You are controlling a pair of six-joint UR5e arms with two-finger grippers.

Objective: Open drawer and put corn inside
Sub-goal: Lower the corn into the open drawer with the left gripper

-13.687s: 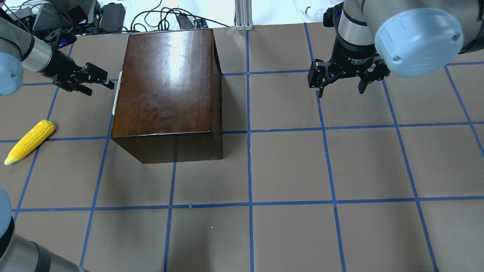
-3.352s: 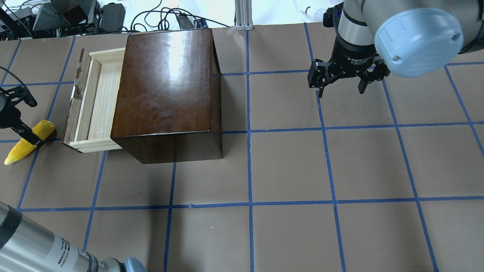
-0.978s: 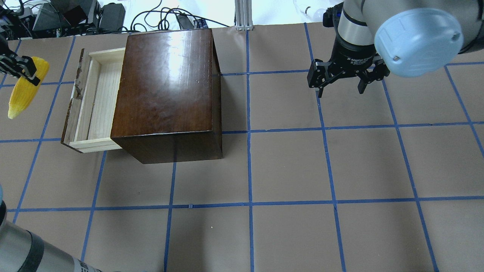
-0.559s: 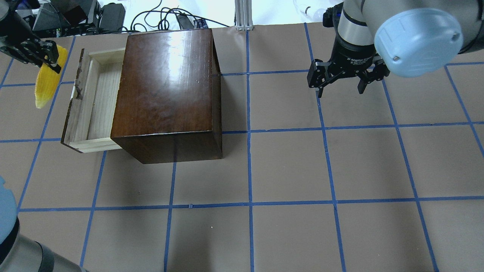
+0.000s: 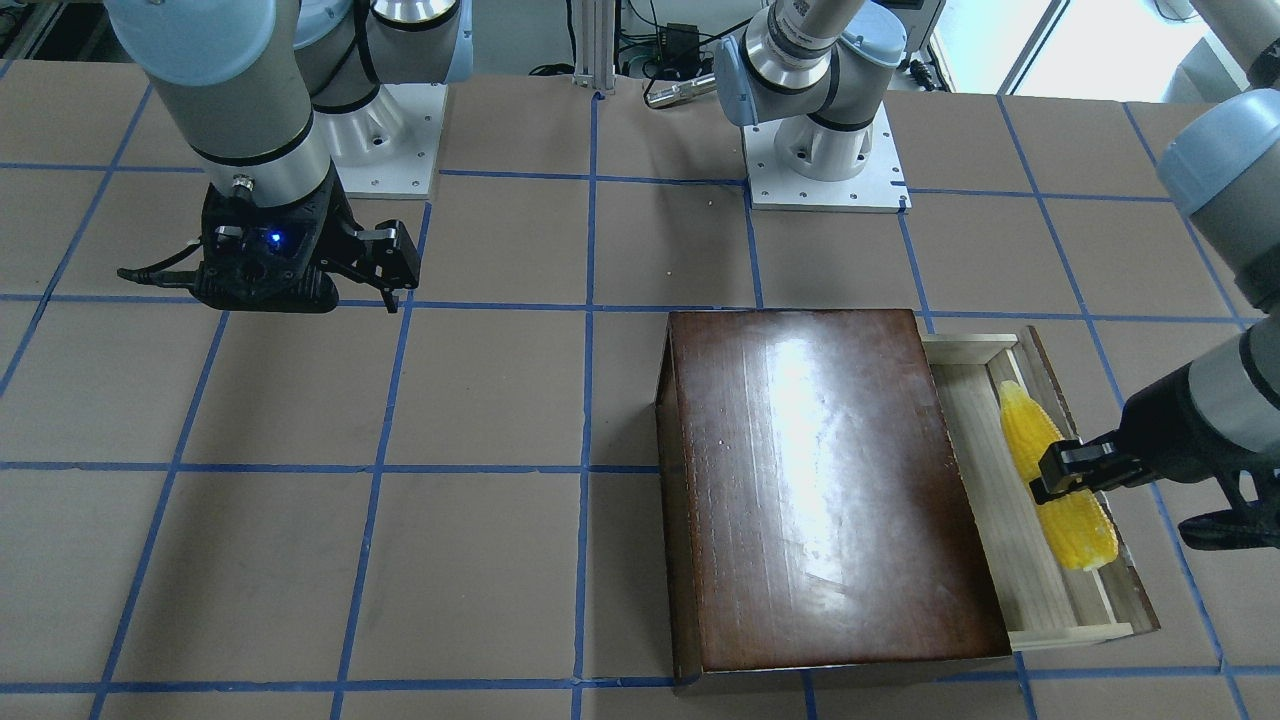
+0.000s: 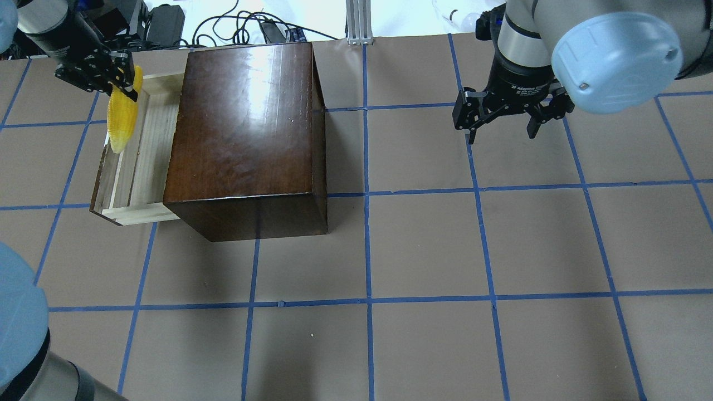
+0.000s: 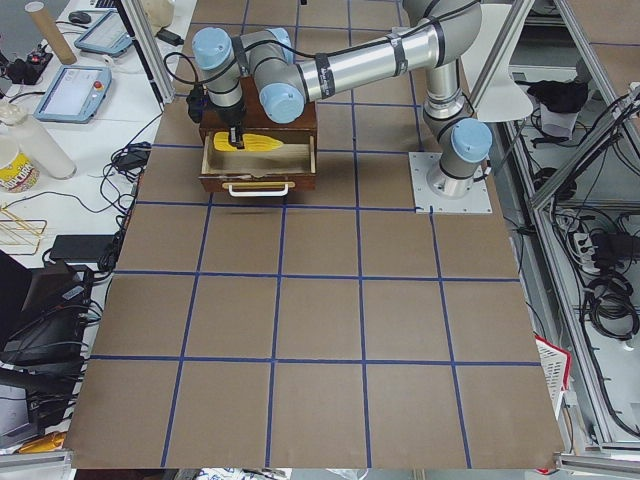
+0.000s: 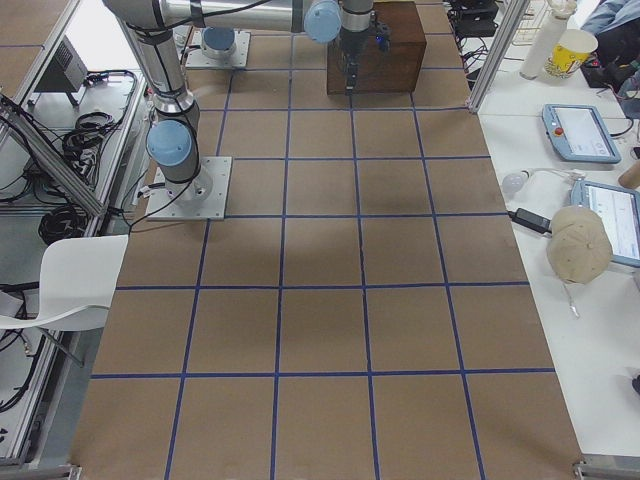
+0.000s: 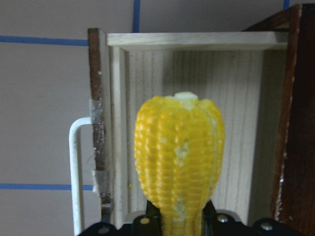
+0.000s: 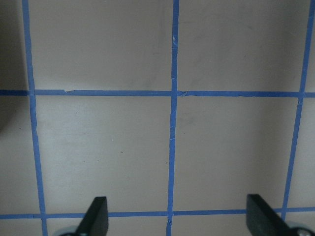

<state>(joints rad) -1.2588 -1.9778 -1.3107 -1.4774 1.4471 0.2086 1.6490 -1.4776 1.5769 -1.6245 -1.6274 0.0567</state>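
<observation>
The glossy dark brown box (image 6: 245, 128) stands left of the table's middle with its pale-wood drawer (image 6: 146, 156) pulled out to the left. My left gripper (image 6: 120, 75) is shut around the middle of the yellow corn (image 6: 122, 114) and holds it above the open drawer (image 5: 1010, 520), lengthwise along it. The corn (image 5: 1050, 480) hangs over the tray near its dark front panel (image 5: 1095, 470). The left wrist view shows the corn (image 9: 179, 162) over the tray, with the white handle (image 9: 75, 167) at left. My right gripper (image 6: 498, 120) is open and empty over bare table at far right.
Cables and boxes (image 6: 111, 22) lie past the far table edge behind the drawer. A metal post (image 6: 356, 22) stands behind the box. Blue tape lines grid the brown table (image 6: 423, 245). The arm bases (image 5: 820, 150) sit on the robot's side.
My left gripper has carried the corn from the table at far left, up and to the right, until it hangs over the open drawer. The right arm has not moved.
</observation>
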